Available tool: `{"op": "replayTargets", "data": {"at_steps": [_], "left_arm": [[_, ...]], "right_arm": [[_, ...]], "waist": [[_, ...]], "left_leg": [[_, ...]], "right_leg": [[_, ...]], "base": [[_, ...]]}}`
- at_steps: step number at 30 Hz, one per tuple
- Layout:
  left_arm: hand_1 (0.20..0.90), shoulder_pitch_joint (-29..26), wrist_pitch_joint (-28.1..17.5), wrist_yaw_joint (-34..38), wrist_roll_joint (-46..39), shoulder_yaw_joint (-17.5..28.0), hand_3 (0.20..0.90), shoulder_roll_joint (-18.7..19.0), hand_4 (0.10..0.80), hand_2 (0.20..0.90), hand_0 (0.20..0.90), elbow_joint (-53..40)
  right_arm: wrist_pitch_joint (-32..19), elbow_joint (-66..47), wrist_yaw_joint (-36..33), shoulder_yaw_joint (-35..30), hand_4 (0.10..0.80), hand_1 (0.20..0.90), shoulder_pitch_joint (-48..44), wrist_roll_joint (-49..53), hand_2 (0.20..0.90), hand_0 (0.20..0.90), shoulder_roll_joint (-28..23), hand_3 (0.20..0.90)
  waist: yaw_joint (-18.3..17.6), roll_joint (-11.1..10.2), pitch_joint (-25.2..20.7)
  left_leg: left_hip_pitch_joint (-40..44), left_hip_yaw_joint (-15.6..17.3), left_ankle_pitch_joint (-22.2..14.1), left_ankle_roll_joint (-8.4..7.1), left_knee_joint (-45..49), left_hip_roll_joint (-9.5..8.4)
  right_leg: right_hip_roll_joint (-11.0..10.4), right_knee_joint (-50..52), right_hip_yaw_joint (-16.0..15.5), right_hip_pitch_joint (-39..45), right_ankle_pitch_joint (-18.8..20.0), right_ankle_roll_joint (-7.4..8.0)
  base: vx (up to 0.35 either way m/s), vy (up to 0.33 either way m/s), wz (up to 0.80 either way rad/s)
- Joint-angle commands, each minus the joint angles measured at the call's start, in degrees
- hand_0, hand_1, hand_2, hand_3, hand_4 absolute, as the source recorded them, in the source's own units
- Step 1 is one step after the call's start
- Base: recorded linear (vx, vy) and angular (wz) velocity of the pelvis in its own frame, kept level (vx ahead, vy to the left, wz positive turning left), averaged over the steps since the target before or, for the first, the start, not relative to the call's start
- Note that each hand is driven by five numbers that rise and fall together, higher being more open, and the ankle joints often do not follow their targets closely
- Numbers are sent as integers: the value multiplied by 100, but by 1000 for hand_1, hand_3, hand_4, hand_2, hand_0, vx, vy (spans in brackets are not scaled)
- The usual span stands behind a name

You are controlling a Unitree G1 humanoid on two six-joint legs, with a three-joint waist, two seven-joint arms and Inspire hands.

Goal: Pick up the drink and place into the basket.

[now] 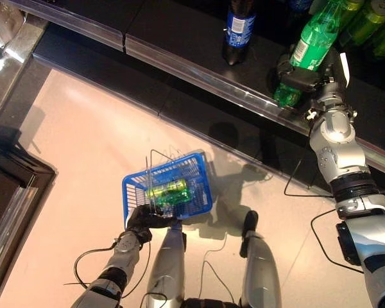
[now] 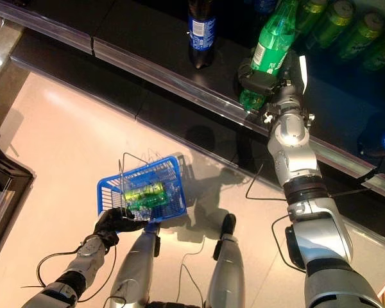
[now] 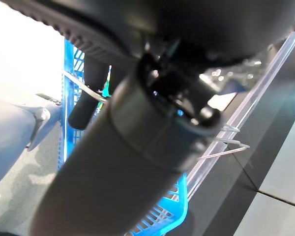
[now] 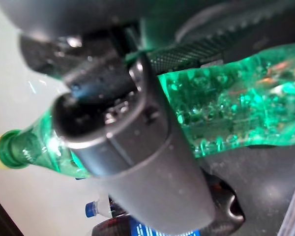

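My right hand (image 1: 305,80) is shut on the lower part of a green plastic bottle (image 1: 314,42) at the front edge of the dark shelf (image 1: 179,25). The bottle leans, its neck pointing toward the back of the shelf. In the right wrist view my fingers and thumb (image 4: 132,162) wrap round the green bottle (image 4: 236,118). My left hand (image 1: 144,218) is shut on the thin wire handles of the blue basket (image 1: 131,186), which hangs low in front at the left. A green can (image 1: 169,190) lies inside it. The basket also shows in the left wrist view (image 3: 69,98).
A dark bottle with a blue label (image 1: 237,29) stands on the shelf left of the green one. Green cans (image 1: 372,22) stand at the back right. A clear rail (image 1: 199,74) runs along the shelf's front. A dark cabinet (image 1: 6,186) is at the left.
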Motion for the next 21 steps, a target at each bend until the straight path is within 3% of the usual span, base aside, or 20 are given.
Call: {"op": "replayTargets", "data": {"at_steps": [1,12,21], "left_arm": [[300,462,-336,26,-48,-110,200,668,100,300,300,-396],[300,471,-316,51,-71,-51,200,676,100,300,300,-411],[300,720,-512,31,53,170,200,602,100,300,300,-335]], "right_arm": [[-655,-508,11,-47,100,300,-785,-10,300,300,-456,200],[-840,-907,-126,-61,100,300,-690,-353,300,300,-410,200],[-796,-1895,-94,-75,100,300,-177,-741,300,300,-285,200]], "waist": [[49,30,-191],[7,8,-254],[-44,-128,-802]], "left_leg": [[25,-99,-236,505,325,-289],[155,-46,-204,493,153,-262],[1050,274,152,367,-1291,-161]], "right_leg": [[32,-212,-359,260,58,-411],[66,-368,-328,356,108,-382],[146,-1548,-334,1058,541,-148]], "base": [[0,0,0],[4,-2,0],[44,24,-1]]}}
